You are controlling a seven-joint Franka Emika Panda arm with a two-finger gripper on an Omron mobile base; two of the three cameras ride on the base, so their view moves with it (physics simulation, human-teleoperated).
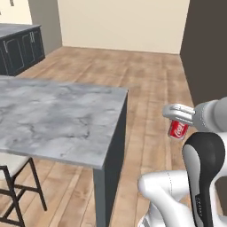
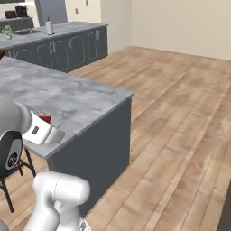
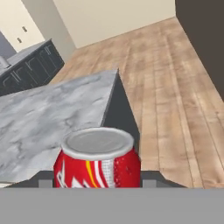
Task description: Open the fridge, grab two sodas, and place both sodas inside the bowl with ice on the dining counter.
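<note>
My gripper (image 1: 175, 117) is shut on a red soda can (image 1: 178, 130) with a silvery top, held above the wood floor to the right of the dining counter (image 1: 57, 119). The hand view shows the can (image 3: 98, 159) between the finger tips, with the counter's marble corner (image 3: 48, 118) beyond it on the left. From the right base view, the gripper (image 2: 41, 124) and the can's top (image 2: 44, 116) sit in front of the counter (image 2: 67, 97). A reddish-brown sliver (image 2: 1, 54) at the counter's left edge is too small to identify. The fridge and the other soda are out of view.
A stool (image 1: 15, 177) stands at the counter's near side. Dark blue-grey cabinets (image 2: 67, 47) with a white paper towel roll (image 2: 49, 26) line the far wall. A dark brown wall panel (image 1: 206, 48) stands at the right. Open wood floor (image 1: 150, 80) lies beyond the counter's end.
</note>
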